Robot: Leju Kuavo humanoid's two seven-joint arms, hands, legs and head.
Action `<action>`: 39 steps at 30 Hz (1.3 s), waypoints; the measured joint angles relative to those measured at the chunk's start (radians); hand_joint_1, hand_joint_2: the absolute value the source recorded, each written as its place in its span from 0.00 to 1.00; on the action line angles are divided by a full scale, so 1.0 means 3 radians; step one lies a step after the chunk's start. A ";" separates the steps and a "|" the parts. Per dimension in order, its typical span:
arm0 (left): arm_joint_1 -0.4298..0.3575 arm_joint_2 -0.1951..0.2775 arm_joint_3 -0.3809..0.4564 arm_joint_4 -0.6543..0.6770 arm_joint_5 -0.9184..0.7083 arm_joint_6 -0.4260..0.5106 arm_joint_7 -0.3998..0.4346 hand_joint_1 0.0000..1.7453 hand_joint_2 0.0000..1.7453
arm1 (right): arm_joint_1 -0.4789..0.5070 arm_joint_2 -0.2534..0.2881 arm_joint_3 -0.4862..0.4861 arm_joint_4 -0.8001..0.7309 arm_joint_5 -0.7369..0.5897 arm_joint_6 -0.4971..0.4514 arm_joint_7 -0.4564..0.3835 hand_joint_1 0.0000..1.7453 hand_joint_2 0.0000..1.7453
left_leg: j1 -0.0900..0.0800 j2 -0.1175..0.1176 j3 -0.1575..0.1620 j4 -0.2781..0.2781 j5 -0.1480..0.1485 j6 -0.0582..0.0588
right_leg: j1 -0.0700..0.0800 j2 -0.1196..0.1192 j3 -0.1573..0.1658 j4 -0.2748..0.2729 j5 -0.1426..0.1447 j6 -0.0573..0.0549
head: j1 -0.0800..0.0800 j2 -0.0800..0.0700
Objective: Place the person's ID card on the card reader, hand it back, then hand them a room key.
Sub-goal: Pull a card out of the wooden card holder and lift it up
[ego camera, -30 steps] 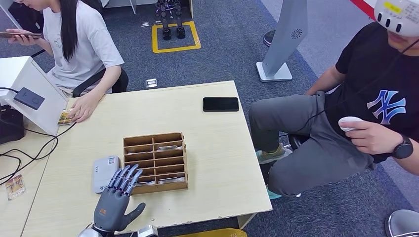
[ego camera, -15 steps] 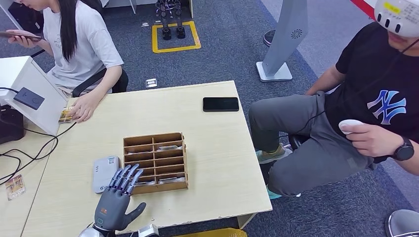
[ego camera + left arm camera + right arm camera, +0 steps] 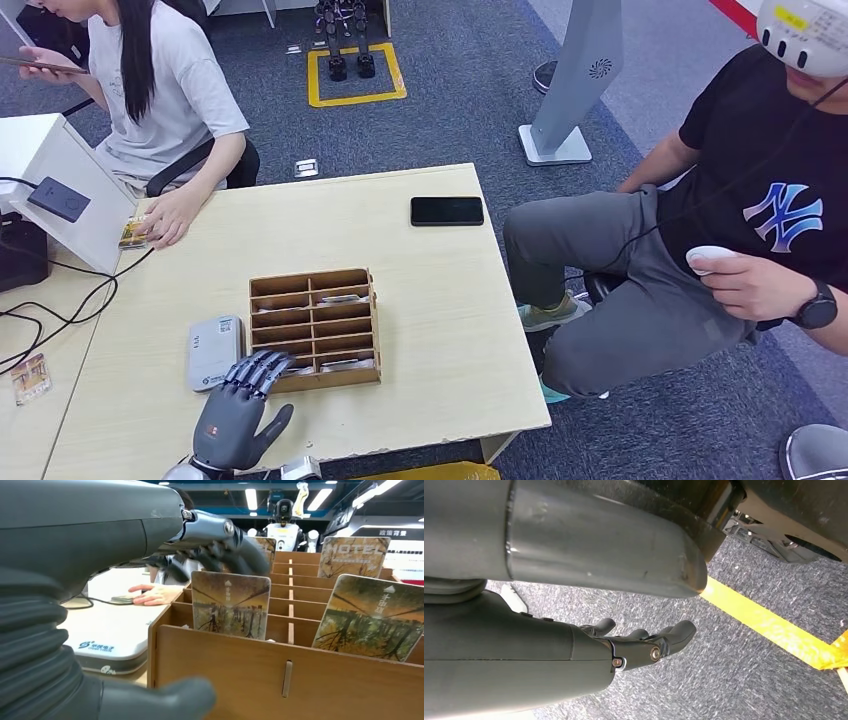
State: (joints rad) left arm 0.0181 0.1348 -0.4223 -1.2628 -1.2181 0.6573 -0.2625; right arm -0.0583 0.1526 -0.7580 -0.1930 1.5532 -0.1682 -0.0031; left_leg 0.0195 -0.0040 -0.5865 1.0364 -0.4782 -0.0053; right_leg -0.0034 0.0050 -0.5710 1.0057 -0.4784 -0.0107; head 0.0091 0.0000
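A wooden slotted box (image 3: 315, 325) of room key cards stands mid-table. My left hand (image 3: 238, 412) is at its near-left corner, fingers bent over the front row. In the left wrist view the fingers (image 3: 220, 547) curl above a key card (image 3: 230, 605) standing in the front slot, while the thumb (image 3: 155, 700) stays outside the box's front wall; nothing is gripped. The white card reader (image 3: 213, 350) lies just left of the box. A person's hand (image 3: 172, 218) rests on the ID card (image 3: 132, 236) at the table's far left. My right hand (image 3: 644, 642) hangs over the carpet, holding nothing.
A black phone (image 3: 446, 210) lies near the table's far right edge. A seated person (image 3: 720, 230) in a headset is close on the right. A white stand (image 3: 60, 190) with cables sits at the far left. More key cards (image 3: 372, 617) stand in neighbouring slots.
My left hand's fingers, straight and spread a second ago, have bent down over the box's front row. The hand itself has barely shifted.
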 joint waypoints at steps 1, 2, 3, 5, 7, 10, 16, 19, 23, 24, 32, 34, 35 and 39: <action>0.0001 0.0004 0.0000 0.0006 0.0014 0.0000 0.0001 0.92 1.00 | 0.0000 0.0001 0.0000 0.0000 0.0001 -0.0001 0.0000 0.00 0.00 | 0.0000 0.0000 0.0000 0.0000 0.0000 0.0000 | 0.0000 0.0000 0.0000 0.0000 0.0000 0.0000 | 0.0000 0.0000; 0.0002 0.0007 0.0000 0.0010 0.0026 0.0000 0.0002 0.91 1.00 | 0.0000 0.0003 0.0000 0.0000 0.0001 -0.0002 0.0000 0.00 0.00 | 0.0000 0.0000 0.0000 0.0000 0.0000 0.0000 | 0.0000 0.0000 0.0000 0.0000 0.0000 0.0000 | 0.0000 0.0000; 0.0001 0.0011 0.0000 0.0014 0.0038 0.0000 0.0001 0.91 1.00 | 0.0000 0.0003 0.0000 0.0000 0.0001 -0.0004 0.0000 0.00 0.00 | 0.0000 0.0000 0.0000 0.0000 0.0000 0.0000 | 0.0000 0.0000 0.0000 0.0000 0.0000 0.0000 | 0.0000 0.0000; -0.0002 0.0014 0.0000 0.0018 0.0060 0.0000 0.0001 0.91 1.00 | 0.0000 0.0004 0.0000 0.0000 0.0001 -0.0008 0.0000 0.00 0.00 | 0.0000 0.0000 0.0000 0.0000 0.0000 0.0000 | 0.0000 0.0000 0.0000 0.0000 0.0000 0.0000 | 0.0000 0.0000; -0.0008 0.0014 0.0000 0.0018 0.0074 0.0002 0.0000 0.91 1.00 | 0.0000 0.0006 0.0000 0.0000 0.0001 -0.0009 0.0000 0.00 0.00 | 0.0000 0.0000 0.0001 0.0000 0.0000 0.0000 | 0.0000 0.0000 0.0000 0.0000 0.0000 0.0000 | -0.0001 0.0000; -0.0012 0.0015 0.0000 0.0018 0.0078 0.0004 0.0000 0.90 1.00 | 0.0000 0.0010 0.0000 0.0000 0.0001 -0.0009 0.0000 0.00 0.00 | 0.0000 0.0000 0.0001 0.0000 0.0000 0.0000 | 0.0000 0.0000 0.0001 0.0000 0.0000 0.0000 | -0.0001 0.0000; -0.0014 0.0015 0.0000 0.0018 0.0080 0.0004 0.0000 0.88 1.00 | 0.0000 0.0011 0.0000 0.0000 0.0001 -0.0009 0.0000 0.00 0.00 | 0.0000 0.0000 0.0001 0.0000 0.0000 0.0000 | 0.0000 0.0000 0.0001 0.0000 0.0000 0.0000 | 0.0000 0.0000; -0.0013 0.0015 0.0000 0.0018 0.0093 0.0004 -0.0001 0.90 1.00 | 0.0000 0.0011 0.0000 0.0000 0.0005 -0.0012 0.0000 0.00 0.00 | 0.0000 0.0000 0.0001 0.0000 0.0000 0.0000 | 0.0000 0.0000 0.0001 0.0000 0.0000 0.0000 | 0.0000 0.0000; -0.0014 0.0015 0.0000 0.0023 0.0124 -0.0001 -0.0005 0.93 1.00 | -0.0001 0.0011 0.0000 0.0000 0.0003 -0.0013 0.0000 0.00 0.00 | 0.0000 0.0000 0.0001 0.0000 0.0000 0.0000 | 0.0000 -0.0001 0.0002 0.0000 0.0000 0.0000 | 0.0000 0.0000; -0.0014 0.0015 0.0000 0.0024 0.0136 -0.0004 -0.0005 0.94 1.00 | -0.0001 0.0011 0.0000 0.0000 0.0001 -0.0012 -0.0001 0.00 0.00 | 0.0000 0.0000 0.0001 0.0000 0.0000 0.0000 | 0.0000 -0.0001 0.0002 0.0000 0.0000 0.0000 | 0.0000 0.0000; -0.0016 0.0015 0.0000 0.0031 0.0220 -0.0022 -0.0021 0.98 1.00 | -0.0001 0.0011 0.0000 0.0000 0.0001 -0.0005 -0.0012 0.00 0.00 | 0.0000 0.0000 0.0002 0.0000 0.0000 0.0000 | 0.0000 0.0000 0.0002 0.0000 0.0000 0.0000 | 0.0000 0.0000; -0.0017 0.0018 0.0000 0.0031 0.0234 -0.0027 -0.0027 1.00 1.00 | -0.0001 0.0011 0.0000 0.0000 0.0001 0.0002 -0.0014 0.00 0.00 | 0.0000 0.0000 0.0002 0.0000 0.0000 0.0000 | 0.0000 0.0000 0.0002 0.0000 0.0000 0.0000 | 0.0000 0.0000; -0.0021 0.0025 0.0000 0.0031 0.0251 -0.0038 -0.0044 1.00 1.00 | -0.0002 0.0013 0.0000 0.0000 -0.0002 -0.0001 -0.0016 0.00 0.00 | 0.0000 0.0000 0.0002 0.0000 0.0000 0.0000 | 0.0000 0.0000 0.0002 0.0000 0.0000 0.0000 | 0.0000 0.0000; -0.0244 0.0128 0.0001 0.0010 0.0540 -0.0354 -0.0302 1.00 1.00 | -0.0056 0.0150 -0.0037 0.0000 -0.0069 -0.0226 0.0107 0.00 0.00 | 0.0004 -0.0004 -0.0004 0.0001 0.0012 -0.0003 | 0.0004 -0.0004 -0.0008 0.0002 0.0006 -0.0006 | 0.0002 0.0000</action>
State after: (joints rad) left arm -0.0553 0.1732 -0.4220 -1.2596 -1.0562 0.5510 -0.3531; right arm -0.0751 0.1977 -0.7690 -0.1929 1.5324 -0.2360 0.0290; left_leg 0.0208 -0.0051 -0.5875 1.0367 -0.4745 -0.0061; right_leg -0.0021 0.0037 -0.5734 1.0062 -0.4766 -0.0124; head 0.0097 0.0000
